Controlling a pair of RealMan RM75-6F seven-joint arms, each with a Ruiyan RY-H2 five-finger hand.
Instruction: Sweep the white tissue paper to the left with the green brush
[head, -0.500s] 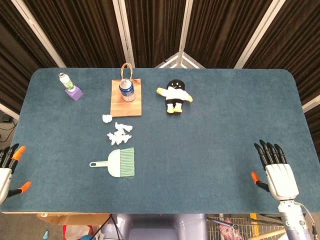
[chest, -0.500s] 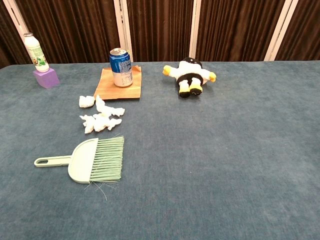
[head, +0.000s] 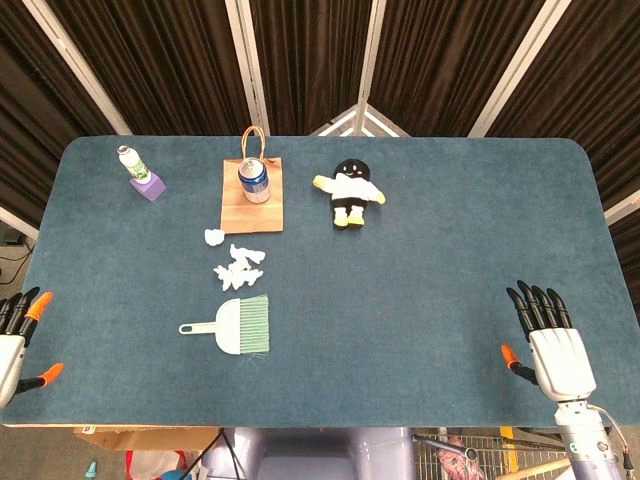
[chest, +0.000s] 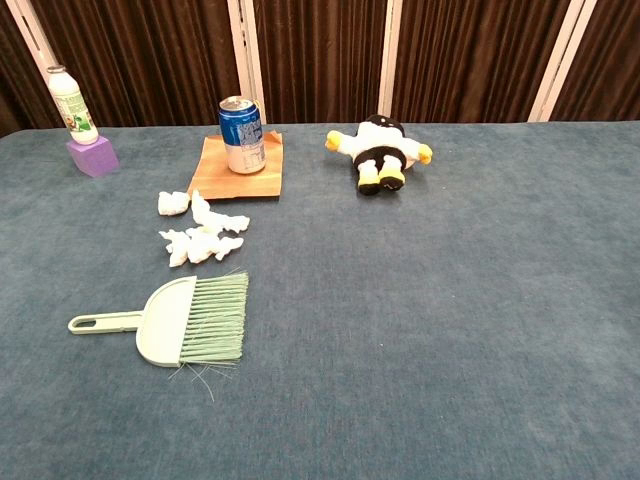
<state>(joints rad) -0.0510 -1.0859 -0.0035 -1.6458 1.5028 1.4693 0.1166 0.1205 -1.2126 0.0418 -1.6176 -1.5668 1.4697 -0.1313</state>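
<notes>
The green brush (head: 238, 325) (chest: 182, 320) lies flat on the blue table, handle pointing left and bristles to the right. Just beyond it sit scraps of white tissue paper (head: 238, 262) (chest: 200, 238). My left hand (head: 14, 340) hovers at the table's near left corner with fingers spread, holding nothing. My right hand (head: 548, 345) hovers at the near right edge, fingers extended and apart, empty. Both hands are far from the brush and appear only in the head view.
A blue can (head: 254, 180) stands on a brown paper bag (head: 250, 205). A penguin plush toy (head: 350, 192) lies at the back centre. A white bottle on a purple block (head: 141, 177) stands at the back left.
</notes>
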